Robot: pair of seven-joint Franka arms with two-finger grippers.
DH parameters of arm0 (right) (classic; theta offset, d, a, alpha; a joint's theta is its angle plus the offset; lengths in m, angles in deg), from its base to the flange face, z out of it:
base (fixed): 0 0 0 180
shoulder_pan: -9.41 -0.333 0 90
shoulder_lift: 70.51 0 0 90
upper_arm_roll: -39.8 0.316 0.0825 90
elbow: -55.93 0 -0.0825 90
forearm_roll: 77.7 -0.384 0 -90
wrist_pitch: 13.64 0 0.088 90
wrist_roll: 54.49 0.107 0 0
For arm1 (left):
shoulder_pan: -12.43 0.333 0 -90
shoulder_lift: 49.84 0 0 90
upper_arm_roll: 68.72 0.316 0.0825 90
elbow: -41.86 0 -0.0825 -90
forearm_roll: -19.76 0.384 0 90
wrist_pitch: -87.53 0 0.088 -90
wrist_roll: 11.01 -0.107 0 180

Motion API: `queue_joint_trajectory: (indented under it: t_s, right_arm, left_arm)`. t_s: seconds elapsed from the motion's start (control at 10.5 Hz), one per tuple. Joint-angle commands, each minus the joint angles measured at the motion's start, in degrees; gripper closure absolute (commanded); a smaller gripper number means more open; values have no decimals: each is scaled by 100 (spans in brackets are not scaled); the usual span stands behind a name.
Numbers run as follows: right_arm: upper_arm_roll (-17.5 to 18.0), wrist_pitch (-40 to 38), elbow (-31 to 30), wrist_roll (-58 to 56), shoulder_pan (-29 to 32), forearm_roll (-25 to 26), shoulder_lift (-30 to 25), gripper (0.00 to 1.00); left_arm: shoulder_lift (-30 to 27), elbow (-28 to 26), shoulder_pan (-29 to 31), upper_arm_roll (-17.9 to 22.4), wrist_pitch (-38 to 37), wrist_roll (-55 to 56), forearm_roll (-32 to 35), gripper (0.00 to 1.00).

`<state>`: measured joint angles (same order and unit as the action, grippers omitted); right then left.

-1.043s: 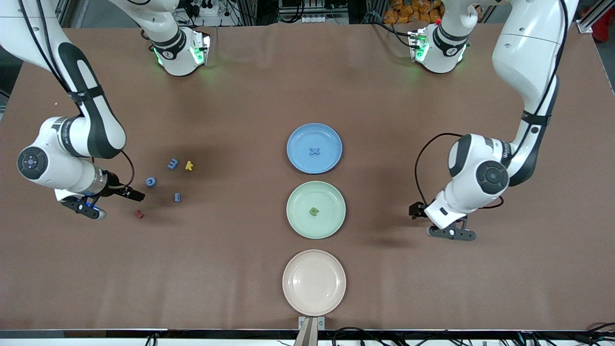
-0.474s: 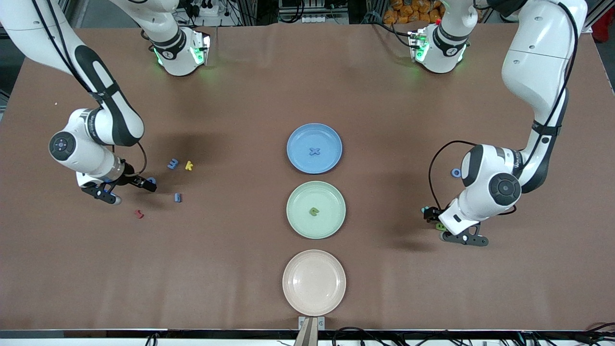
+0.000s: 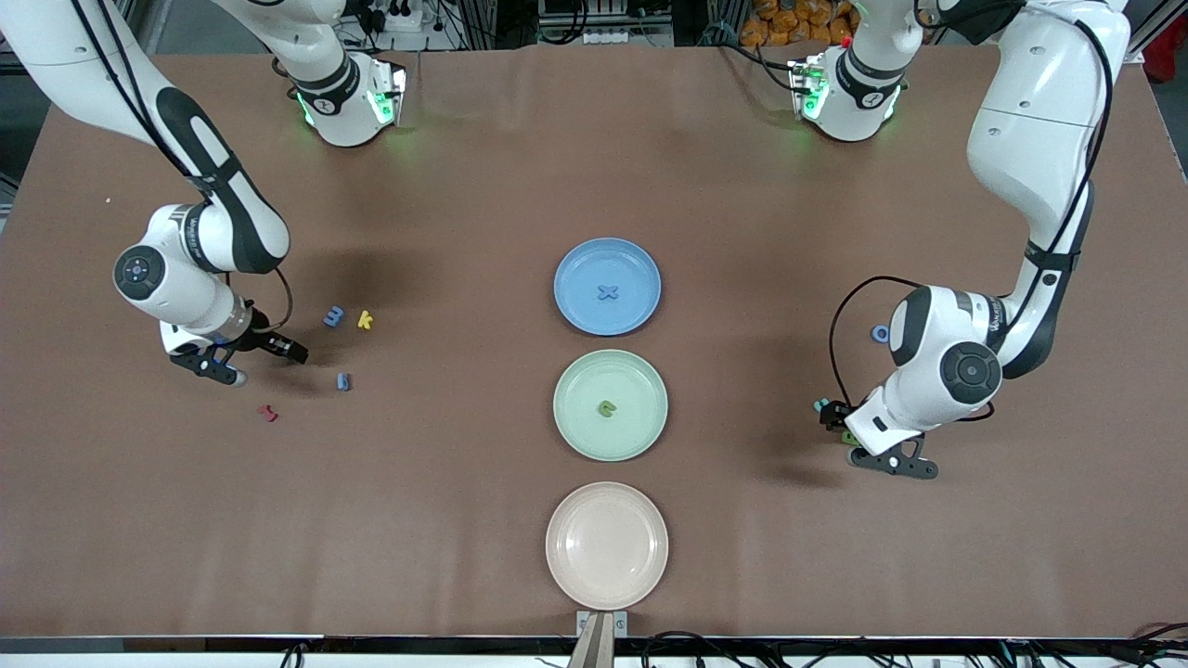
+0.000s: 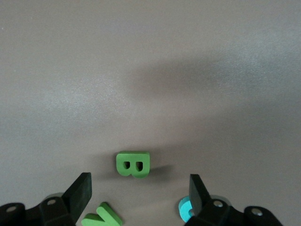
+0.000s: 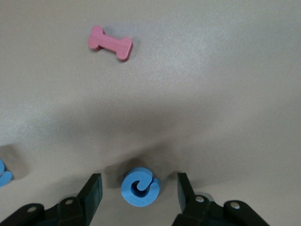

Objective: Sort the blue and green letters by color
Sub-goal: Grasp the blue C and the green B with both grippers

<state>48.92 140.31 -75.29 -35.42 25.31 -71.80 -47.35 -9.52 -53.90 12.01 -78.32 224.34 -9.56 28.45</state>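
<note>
Straddling the blue letter (image 5: 140, 186) with my right end effector (image 5: 138, 193) spread (plate (image 3: 607, 286) waits); left end effector (image 4: 141, 195), fingers apart, frames the green B (image 4: 133, 164).

White Franka arms, black joint bands, black cables, green-lit bases

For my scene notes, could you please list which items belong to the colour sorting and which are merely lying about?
Belonging:
blue letters
green letters
blue plate
green plate

Lying about:
yellow k
pink bone
beige plate
</note>
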Motion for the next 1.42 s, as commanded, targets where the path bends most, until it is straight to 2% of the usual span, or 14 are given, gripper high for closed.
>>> queue_joint_trajectory:
  t_s: [0.0,0.09,0.19,0.28,0.57,0.66,0.76,0.85,1.04,1.14,1.23,1.33]
  right_arm:
    - [72,294,-175,-8,80,192,92,38]
    - [72,294,-210,0,71,201,92,53]
    - [72,285,-210,0,53,192,92,67]
    - [72,285,-219,9,53,201,92,71]
    - [72,206,-219,9,62,192,66,77]
    - [72,145,-202,1,62,192,5,80]
    - [72,-73,-149,-8,71,192,-118,82]
    - [81,-397,-62,18,36,175,-336,83]
    - [90,-1013,114,88,-270,78,-654,83]
    - [99,-1068,158,114,-481,-148,-707,83]
    - [99,-1077,185,115,-787,-620,-751,83]
    - [99,-1077,220,123,-1052,-1095,-795,83]
  left_arm:
    - [178,207,7,-24,-67,-144,334,17]
    - [230,207,16,-33,-58,-144,518,18]
    - [257,207,25,-33,-40,-153,563,24]
    - [257,207,25,-33,-32,-170,573,29]
    - [310,207,25,-24,-23,-170,573,35]
    - [318,207,25,-33,-23,-170,573,43]
    - [345,207,25,-33,-14,-170,573,45]
    - [345,233,25,-33,-14,-170,573,54]
    - [354,251,16,-33,-14,-153,573,81]
    - [345,251,7,-33,-23,-144,573,95]
    - [319,251,-10,-33,-23,-118,573,100]
    - [266,269,-28,-33,-23,-92,573,100]
